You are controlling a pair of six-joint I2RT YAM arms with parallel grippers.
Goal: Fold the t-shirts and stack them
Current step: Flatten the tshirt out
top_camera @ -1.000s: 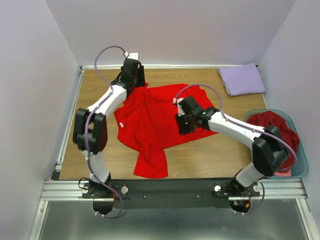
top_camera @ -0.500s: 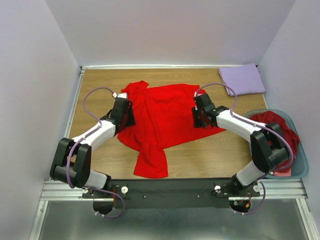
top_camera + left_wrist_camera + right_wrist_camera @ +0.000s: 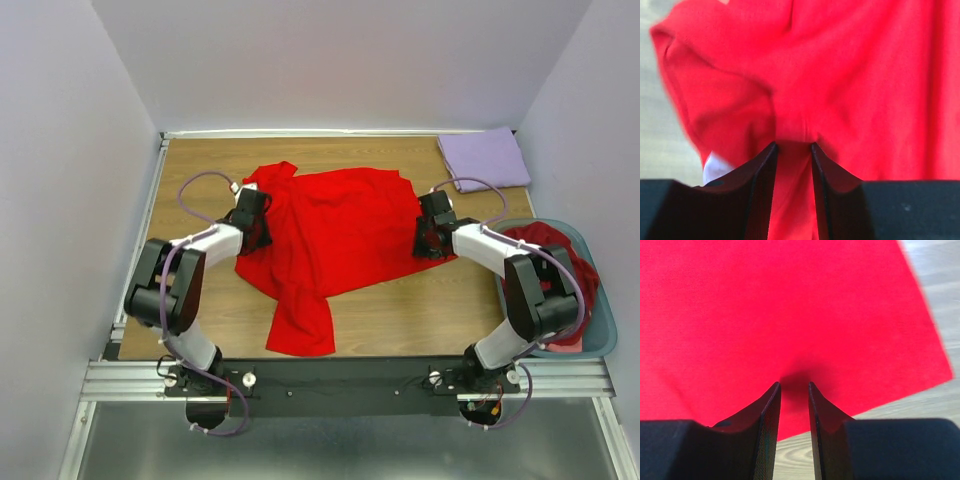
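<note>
A bright red t-shirt [image 3: 335, 230] lies spread across the middle of the wooden table [image 3: 200, 300], one sleeve hanging toward the near edge. My left gripper [image 3: 258, 220] sits at the shirt's left edge. In the left wrist view the left gripper [image 3: 792, 145] is part open over a puckered fold of the red t-shirt [image 3: 865, 75]. My right gripper [image 3: 432, 238] is at the shirt's right edge. In the right wrist view the right gripper [image 3: 794, 384] is part open just above the hem of the red t-shirt [image 3: 765, 305], flat against the wood. A folded lavender t-shirt [image 3: 485, 158] lies at the back right.
A teal basket [image 3: 600, 340] at the right edge holds crumpled maroon t-shirts [image 3: 545, 255]. White walls close in the table at the back and sides. A metal rail runs along the near edge, where the arm bases stand.
The right gripper slid right over the shirt to its right edge. The left arm came from the back of the table to the shirt's left edge and its jaws narrowed over the cloth.
</note>
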